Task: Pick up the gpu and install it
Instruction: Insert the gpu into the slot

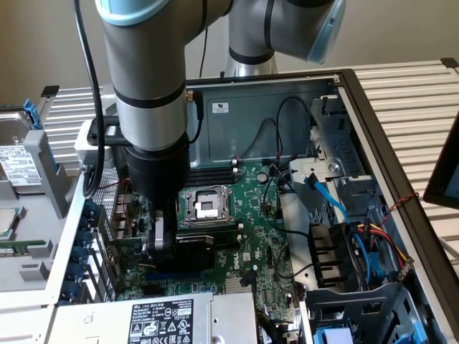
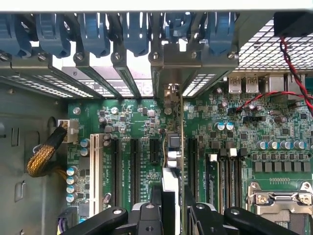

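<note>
The gpu [image 1: 195, 252] stands on edge low over the large green motherboard [image 1: 262, 215], its black fan shroud facing away from the CPU socket [image 1: 204, 204]. My gripper [image 1: 161, 242] is shut on the card's top edge. In the wrist view the gpu [image 2: 172, 144] appears edge-on as a thin strip running between my fingers [image 2: 146, 215] toward the case's rear wall. Its silver bracket [image 2: 169, 66] sits in line with the rear slot openings. The card stands over the row of expansion slots [image 2: 133, 156]; how deep it sits in one is hidden.
Blue retention clips [image 2: 93, 29] line the rear wall above the slots. A power supply [image 1: 158, 315] lies near the front edge. Blue and coloured cables [image 1: 326, 193] and a drive cage fill the exterior view's right. A hard drive [image 1: 14, 165] stands outside the case at the left.
</note>
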`<state>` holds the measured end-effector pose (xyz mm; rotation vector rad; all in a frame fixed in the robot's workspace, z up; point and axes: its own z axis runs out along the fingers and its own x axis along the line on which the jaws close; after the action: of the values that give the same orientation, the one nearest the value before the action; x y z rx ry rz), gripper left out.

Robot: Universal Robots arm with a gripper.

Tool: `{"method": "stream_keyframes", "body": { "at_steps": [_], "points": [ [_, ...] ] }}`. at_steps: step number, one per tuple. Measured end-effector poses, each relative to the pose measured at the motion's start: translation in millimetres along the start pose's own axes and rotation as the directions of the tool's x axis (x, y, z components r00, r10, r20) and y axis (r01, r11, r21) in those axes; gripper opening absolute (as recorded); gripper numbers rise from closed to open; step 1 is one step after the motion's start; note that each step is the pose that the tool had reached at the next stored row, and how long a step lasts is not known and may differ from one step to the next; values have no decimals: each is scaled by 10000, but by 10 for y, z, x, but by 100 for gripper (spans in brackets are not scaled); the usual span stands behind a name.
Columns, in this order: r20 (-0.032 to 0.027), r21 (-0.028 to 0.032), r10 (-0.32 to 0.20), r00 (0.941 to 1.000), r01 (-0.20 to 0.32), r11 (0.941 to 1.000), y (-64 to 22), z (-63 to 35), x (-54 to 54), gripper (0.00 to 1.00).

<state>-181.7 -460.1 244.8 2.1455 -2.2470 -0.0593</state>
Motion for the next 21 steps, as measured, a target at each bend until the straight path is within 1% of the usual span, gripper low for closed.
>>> {"method": "stream_keyframes", "body": {
  "at_steps": [5,19,21],
  "points": [
    [3,50,-12,10000,12,10000,1,1,0,27],
    [-6,70,-110,9999,110,9999,19,3,1,27],
    [-11,82,-129,9999,129,9999,21,4,1,27]
  ]
}}
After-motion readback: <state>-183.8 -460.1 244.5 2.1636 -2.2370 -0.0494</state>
